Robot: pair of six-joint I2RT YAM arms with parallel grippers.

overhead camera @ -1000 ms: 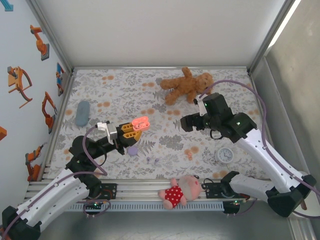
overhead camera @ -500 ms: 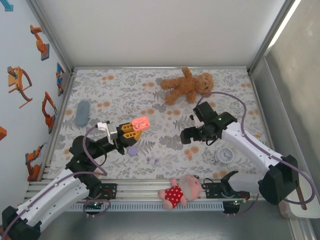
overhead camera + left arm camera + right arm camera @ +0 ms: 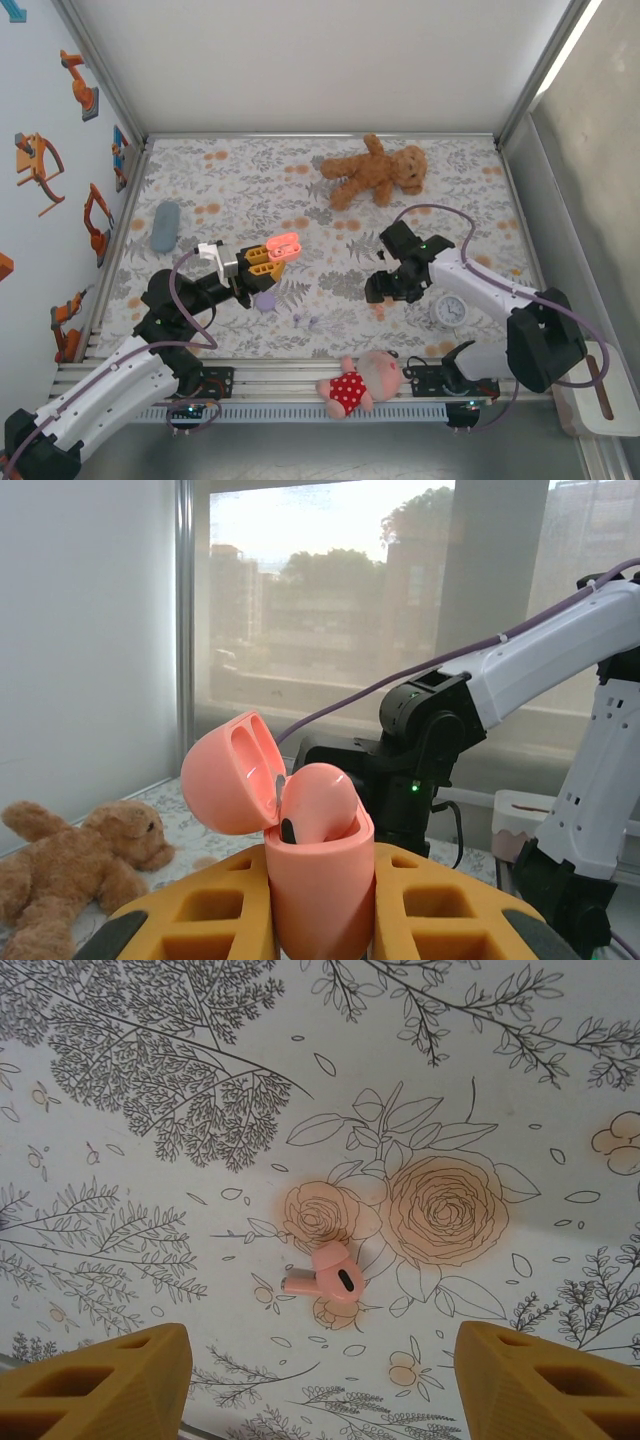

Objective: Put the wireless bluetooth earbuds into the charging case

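My left gripper (image 3: 262,258) is shut on an orange-pink charging case (image 3: 283,246) and holds it above the table. In the left wrist view the case (image 3: 320,880) stands upright between the yellow fingers (image 3: 190,910) with its lid open, and one orange-pink earbud (image 3: 318,800) sits in it. A second orange-pink earbud (image 3: 328,1275) lies on the flowered cloth. My right gripper (image 3: 325,1390) hovers just over it, open, with its fingers (image 3: 100,1380) wide on either side and not touching it. From above, that earbud (image 3: 380,310) lies just by the right gripper (image 3: 385,295).
A lilac case (image 3: 265,300) and two tiny lilac earbuds (image 3: 306,321) lie near the front middle. A small white clock (image 3: 449,310) sits right of the right gripper. A teddy bear (image 3: 375,170) lies at the back, a doll (image 3: 360,380) on the front rail, a grey-blue case (image 3: 165,227) at left.
The right arm has swung from the back right toward the front and lowered over the pink earbud on the cloth. The left gripper has kept the case almost still.
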